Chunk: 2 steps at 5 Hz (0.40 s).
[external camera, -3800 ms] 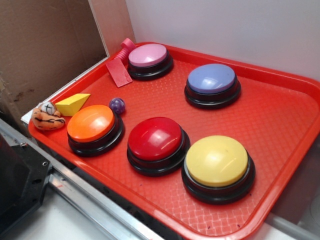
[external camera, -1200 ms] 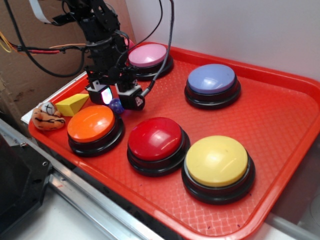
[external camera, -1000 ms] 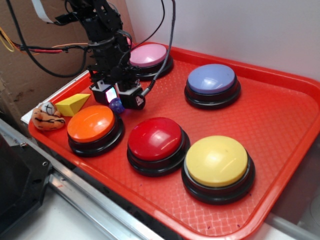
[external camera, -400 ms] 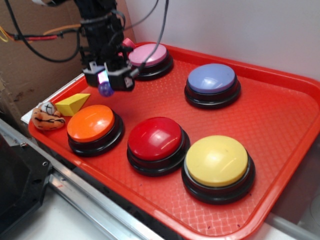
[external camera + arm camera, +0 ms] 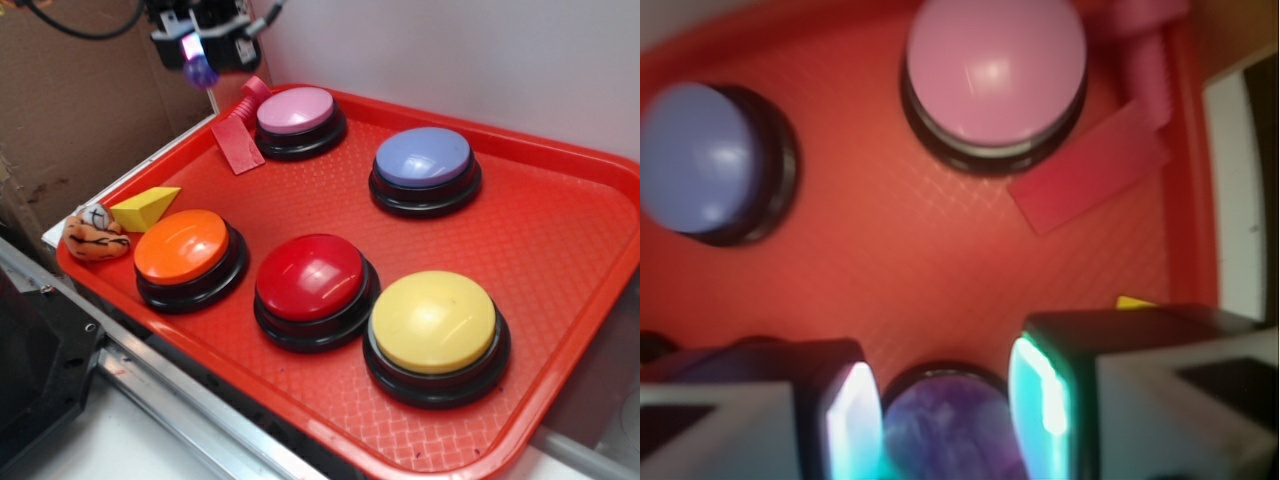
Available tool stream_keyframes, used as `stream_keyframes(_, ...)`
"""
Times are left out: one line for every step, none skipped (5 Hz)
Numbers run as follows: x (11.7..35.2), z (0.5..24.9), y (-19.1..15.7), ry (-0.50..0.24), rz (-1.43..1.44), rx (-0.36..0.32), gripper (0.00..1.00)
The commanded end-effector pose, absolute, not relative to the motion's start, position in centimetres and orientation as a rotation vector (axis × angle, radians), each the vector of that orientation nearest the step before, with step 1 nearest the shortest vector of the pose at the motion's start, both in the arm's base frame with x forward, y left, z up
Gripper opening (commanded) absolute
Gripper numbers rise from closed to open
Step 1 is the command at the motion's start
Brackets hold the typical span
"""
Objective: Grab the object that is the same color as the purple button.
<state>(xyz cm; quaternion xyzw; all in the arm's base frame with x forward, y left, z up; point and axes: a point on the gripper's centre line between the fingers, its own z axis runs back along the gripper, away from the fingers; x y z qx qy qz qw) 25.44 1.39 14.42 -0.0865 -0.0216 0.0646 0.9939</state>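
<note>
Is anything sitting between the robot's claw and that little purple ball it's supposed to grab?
Nothing visible does. The gripper is shut on the purple ball, pinched between its two fingers and held high above the red tray, clear of the buttons below.

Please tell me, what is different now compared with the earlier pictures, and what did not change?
The gripper came in, closed on the purple ball beside the orange button and lifted it high above the tray's back-left corner. The ball sits between the fingers. The buttons and the other toys kept their places.
</note>
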Motion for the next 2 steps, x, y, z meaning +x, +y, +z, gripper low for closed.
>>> stream_keyframes(24.5,20.2,-1.6,-0.214,-0.016,-0.142,0.0)
stream_keyframes(25.3,18.6,-1.7,-0.168,-0.012,-0.147,0.0)
